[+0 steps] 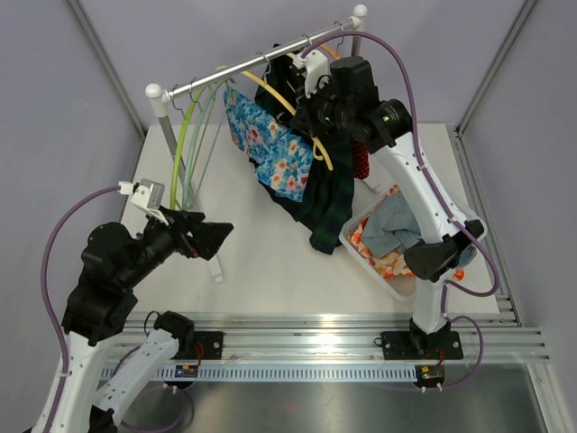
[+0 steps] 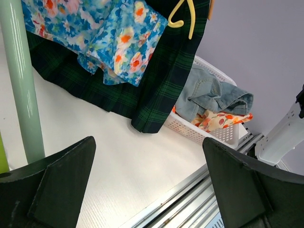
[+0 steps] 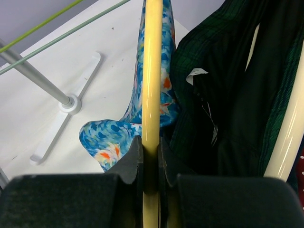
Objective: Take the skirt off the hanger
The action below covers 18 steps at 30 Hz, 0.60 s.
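A white surface (image 1: 261, 262) carries a clothes rack with a silver rail (image 1: 234, 74) capped by white knobs, set diagonally across the far half. From the rail hang a dark green plaid skirt (image 1: 332, 203), the longest garment, its hem trailing down to the surface, and a blue floral skirt (image 1: 270, 144) with orange and white flowers just to its left, overlapping it. Right of the plaid hem sits a white lattice laundry basket (image 1: 374, 271) holding faded denim and an orange-patterned cloth. Two bare hangers, one bright green (image 1: 185, 135) and one pale green (image 1: 206, 117), hang at the left end of the rail.

The right gripper (image 3: 151, 147) reaches up among the garments, its jaws pinched tight on the bar of a yellow plastic hanger (image 3: 152, 71), with floral cloth on one side and plaid on the other. Which of the two skirts this hanger bears is hard to tell from these views, though the floral cloth appears draped along it. The left gripper (image 2: 148, 142) hovers high over the surface at the left, well apart from the clothes, jaws spread wide and holding nothing.

The task looks barely begun. The hanger is secured, but both skirts are on the rack and no skirt is off its hanger. What is left is to take hold of the cloth and draw it free.
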Each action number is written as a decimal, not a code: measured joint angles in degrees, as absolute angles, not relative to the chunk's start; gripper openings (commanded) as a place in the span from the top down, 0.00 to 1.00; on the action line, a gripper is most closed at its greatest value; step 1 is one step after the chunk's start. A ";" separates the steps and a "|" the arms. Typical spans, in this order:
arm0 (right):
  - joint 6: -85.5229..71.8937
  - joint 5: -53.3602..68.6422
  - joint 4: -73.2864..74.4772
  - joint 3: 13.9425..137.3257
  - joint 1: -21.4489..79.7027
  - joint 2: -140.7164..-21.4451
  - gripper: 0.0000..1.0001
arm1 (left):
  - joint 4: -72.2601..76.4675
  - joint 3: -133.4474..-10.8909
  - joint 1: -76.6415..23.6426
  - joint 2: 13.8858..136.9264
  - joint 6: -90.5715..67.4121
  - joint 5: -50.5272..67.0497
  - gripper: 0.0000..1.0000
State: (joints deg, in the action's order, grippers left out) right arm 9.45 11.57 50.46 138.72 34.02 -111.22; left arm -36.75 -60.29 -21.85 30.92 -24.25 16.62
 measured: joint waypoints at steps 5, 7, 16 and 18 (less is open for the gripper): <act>8.27 11.51 50.87 139.50 34.02 -111.57 1.00 | -37.63 -60.29 -21.87 30.17 -24.25 16.23 0.01; 7.51 10.90 50.89 139.74 34.02 -111.63 1.00 | -37.82 -60.29 -21.87 29.93 -24.27 16.21 0.01; 5.58 3.20 50.96 143.79 34.04 -114.48 1.00 | -37.89 -60.69 -21.89 29.58 -24.29 16.23 0.01; 5.65 1.56 50.72 143.85 34.04 -114.87 1.00 | -37.89 -60.77 -21.89 29.58 -24.29 16.23 0.01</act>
